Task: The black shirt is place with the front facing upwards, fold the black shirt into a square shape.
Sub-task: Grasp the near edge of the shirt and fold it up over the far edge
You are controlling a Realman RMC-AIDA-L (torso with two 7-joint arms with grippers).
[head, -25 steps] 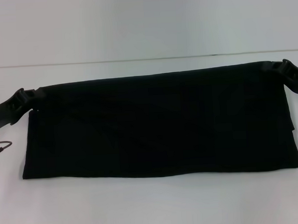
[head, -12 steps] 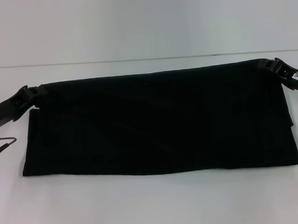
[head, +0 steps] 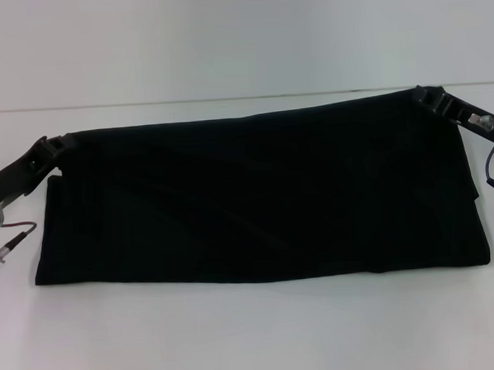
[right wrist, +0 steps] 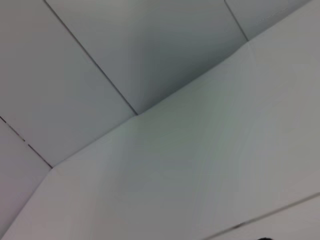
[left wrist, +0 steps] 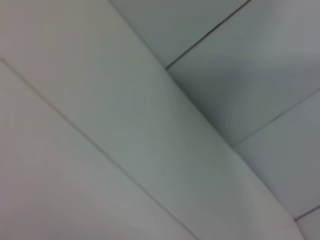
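Note:
The black shirt (head: 256, 201) shows in the head view as a wide dark band across the white table (head: 255, 342), with no lettering visible. Its far edge is lifted and stretched taut between my two grippers. My left gripper (head: 56, 148) is shut on the far left corner. On the far right corner my right gripper (head: 429, 95) is shut, held a little higher. The near edge of the shirt rests on the table. Neither wrist view shows the cloth or any fingers.
Bare white table lies in front of the shirt and behind it, up to a pale back wall (head: 239, 36). A thin cable (head: 13, 234) hangs from the left arm. Both wrist views show only pale panels with dark seams (left wrist: 205, 37).
The right gripper has moved inward with its corner, tilting the shirt's far edge back on the right. The near edge has drawn back slightly. The left gripper has barely shifted.

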